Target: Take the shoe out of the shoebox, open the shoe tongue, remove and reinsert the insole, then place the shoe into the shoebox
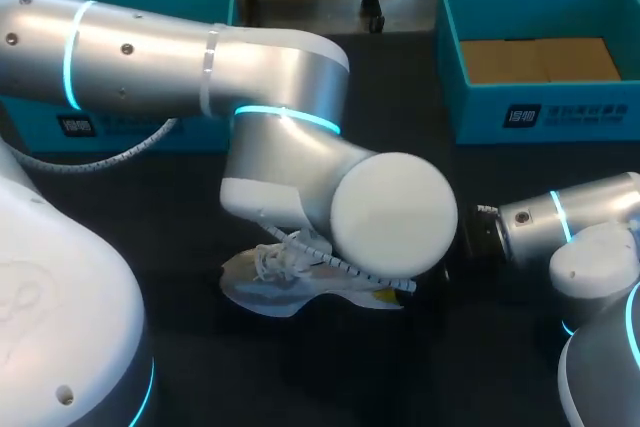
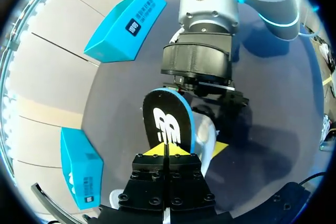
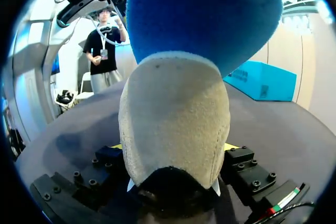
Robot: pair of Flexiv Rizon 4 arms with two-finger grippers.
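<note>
Two steps done by my read, shoe (image 1: 290,282) out of the shoebox (image 1: 540,112) onto the table (image 1: 480,367), tongue probably open; left tool (image 2: 166,153) is shut with its tips at the face of the insole (image 2: 167,121) standing out of it, right tool (image 3: 173,148) clamps the heel, reseating and boxing remain.

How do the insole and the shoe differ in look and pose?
The insole is thin and black with a blue edge; the shoe is bulky and white with laces. The insole sticks up, the left end effector's shut tips at its face; the shoe lies on the table, its heel in the right end effector. Only the shoe is gripped.
</note>
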